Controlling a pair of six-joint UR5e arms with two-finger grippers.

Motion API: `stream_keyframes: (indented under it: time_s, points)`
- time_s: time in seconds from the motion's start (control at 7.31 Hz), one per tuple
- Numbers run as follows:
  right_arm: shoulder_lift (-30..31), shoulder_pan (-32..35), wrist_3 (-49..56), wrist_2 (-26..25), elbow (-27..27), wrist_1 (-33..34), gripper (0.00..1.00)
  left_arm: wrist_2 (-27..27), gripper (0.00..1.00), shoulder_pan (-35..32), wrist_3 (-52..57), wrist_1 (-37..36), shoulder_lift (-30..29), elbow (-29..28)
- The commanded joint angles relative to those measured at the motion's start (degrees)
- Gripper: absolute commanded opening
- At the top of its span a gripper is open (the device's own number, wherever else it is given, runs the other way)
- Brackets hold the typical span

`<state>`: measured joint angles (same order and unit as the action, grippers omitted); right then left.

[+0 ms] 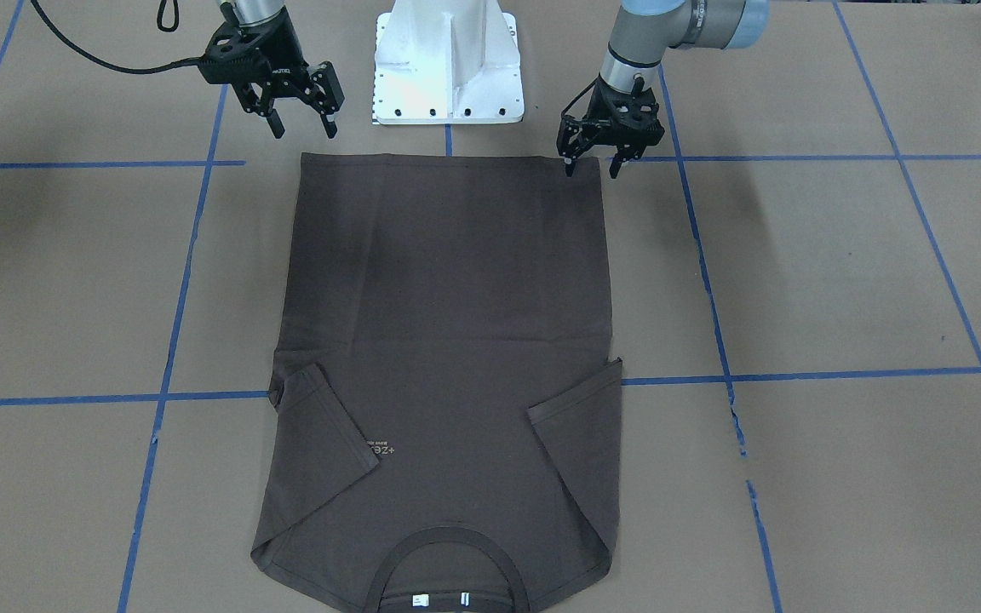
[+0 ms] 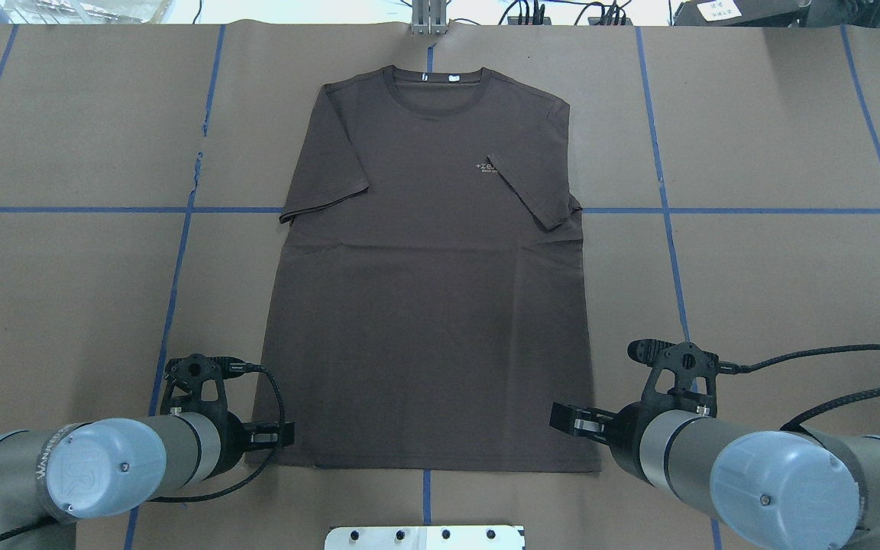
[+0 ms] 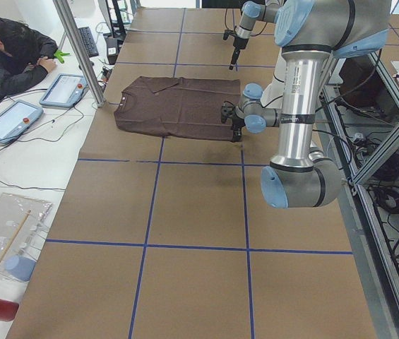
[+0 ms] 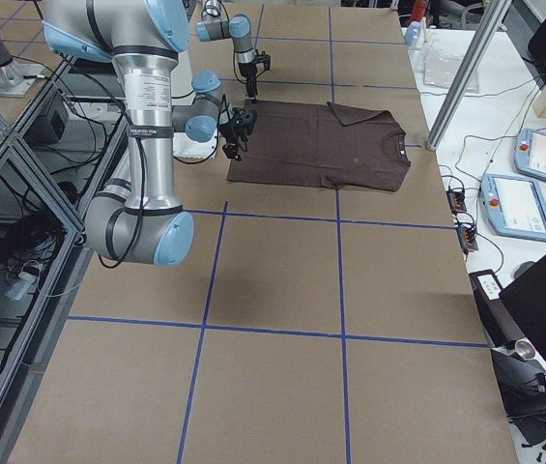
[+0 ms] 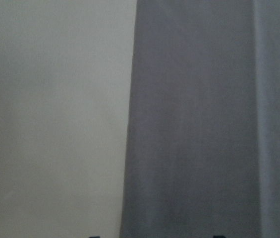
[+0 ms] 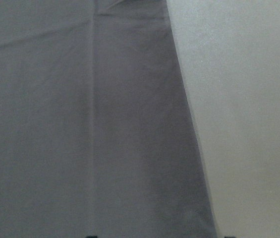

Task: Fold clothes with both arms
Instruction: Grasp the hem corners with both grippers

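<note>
- Nearest the front-facing camera lies the ribbed collar [image 1: 448, 545] of the dark brown T-shirt [image 1: 448, 323], with white neck tags [image 1: 418, 601] inside it.
- Spread flat and front up on the brown-paper table [image 1: 840, 272], the T-shirt has its hem toward the robot's white base [image 1: 448, 77] and its collar away from it.
- Both short sleeves [image 1: 320, 434] are folded inward over the chest; one partly covers the small pale logo [image 1: 381, 449].
- Left gripper [image 1: 592, 170]: jaws wide apart and empty, pointing down at one hem corner, with one fingertip over the cloth and the other beyond the side edge. Whether it touches the fabric is hard to tell.
- Right gripper [image 1: 304, 132]: jaws also wide and empty, hanging above the other hem corner.
- Blue tape lines [image 1: 797, 157] mark the table in a grid.
</note>
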<state>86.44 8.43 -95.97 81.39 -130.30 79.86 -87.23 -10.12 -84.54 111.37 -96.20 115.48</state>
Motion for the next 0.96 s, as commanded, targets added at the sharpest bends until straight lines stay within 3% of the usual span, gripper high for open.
stream_keyframes:
  time_s: [0.0, 0.27, 0.68, 0.82]
  points:
    - [0.0, 0.1, 0.0, 0.0, -0.1, 0.0, 0.88, 0.0, 0.80, 1.8, -0.6, 0.0, 0.1, 0.0]
    - [0.1, 0.1, 0.0, 0.0, -0.4, 0.0, 0.88, 0.2, 0.72, 2.5, -2.1, 0.0, 0.1, -0.1]
    - [0.2, 0.1, 0.0, 0.0, -0.4, 0.0, 0.88, 0.2, 0.71, 2.5, -2.1, 0.0, 0.1, -0.1]
    - [0.2, 0.1, 0.0, -0.1, -0.4, 0.0, 0.88, 0.2, 0.61, 2.5, -2.2, 0.0, 0.1, -0.1]
